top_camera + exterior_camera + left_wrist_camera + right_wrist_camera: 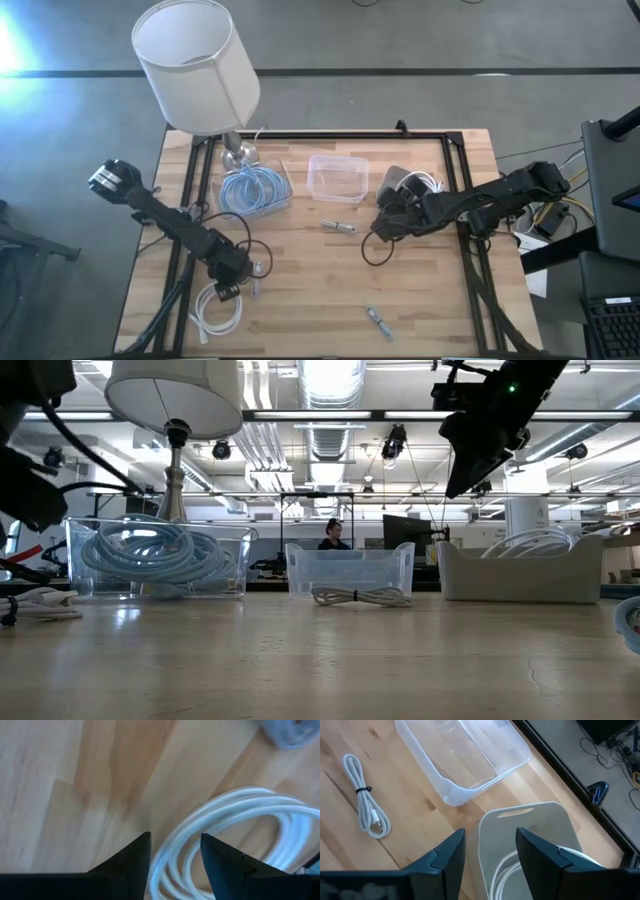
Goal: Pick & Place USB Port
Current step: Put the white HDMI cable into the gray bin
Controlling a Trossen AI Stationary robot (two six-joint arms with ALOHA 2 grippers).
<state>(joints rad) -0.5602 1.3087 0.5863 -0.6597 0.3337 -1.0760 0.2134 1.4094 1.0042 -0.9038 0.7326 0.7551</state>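
A coil of white cable (pixel 218 310) lies flat near the table's left near corner. My left gripper (pixel 240 275) hovers over it, open; in the left wrist view a strand of the coil (pixel 240 815) runs under the gap of my left gripper (pixel 175 850). My right gripper (pixel 383 222) is open and high above the grey bin (pixel 530 830), which holds white cables. A small tied white cable (pixel 338 227) lies on the wood near the empty clear container (pixel 337 178). A small tied grey-blue cable lies near the table's near edge.
A clear bin of blue cable (pixel 255 190) and a lamp with a white shade (pixel 195 65) stand at the far left. A black frame (pixel 460 200) runs along the table's far, left and right sides. Bare wood lies in the middle and near right.
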